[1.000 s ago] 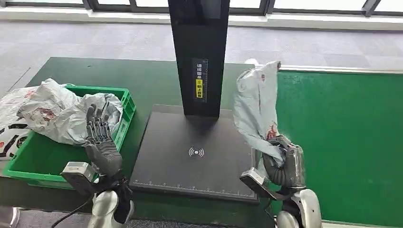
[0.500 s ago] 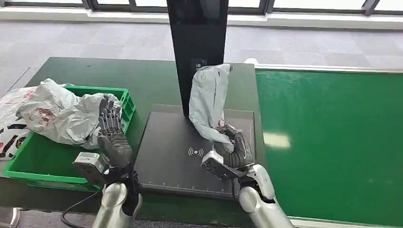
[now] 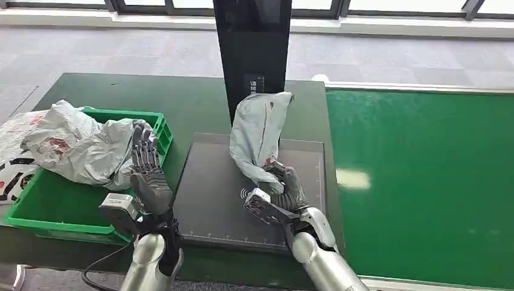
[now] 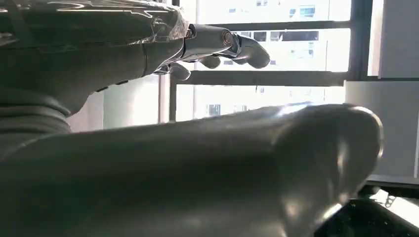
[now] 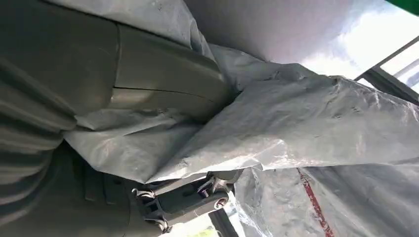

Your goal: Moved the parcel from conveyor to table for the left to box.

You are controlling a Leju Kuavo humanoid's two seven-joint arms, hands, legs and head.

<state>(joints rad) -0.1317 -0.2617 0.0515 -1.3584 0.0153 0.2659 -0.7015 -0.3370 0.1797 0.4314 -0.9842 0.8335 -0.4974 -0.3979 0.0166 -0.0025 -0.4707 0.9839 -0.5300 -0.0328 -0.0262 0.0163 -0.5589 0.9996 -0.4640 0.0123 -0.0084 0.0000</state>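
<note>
Parcel [image 3: 257, 136] in right hand [image 3: 283, 185] has shifted further left.

The right hand [image 3: 280, 185], gripping the grey parcel [image 3: 257, 130], is carrying it left from above the green conveyor [image 3: 424, 176] to over the black scanner plate [image 3: 209, 194]. The left hand [image 3: 147, 176] is drifting right and slightly farther, fingers spread.

parcel [image 3: 257, 136] is crinkly grey plastic film with a slight sheen, green crate [image 3: 159, 130] is hard plastic, scanner pad [image 3: 212, 182] matt black.
</note>
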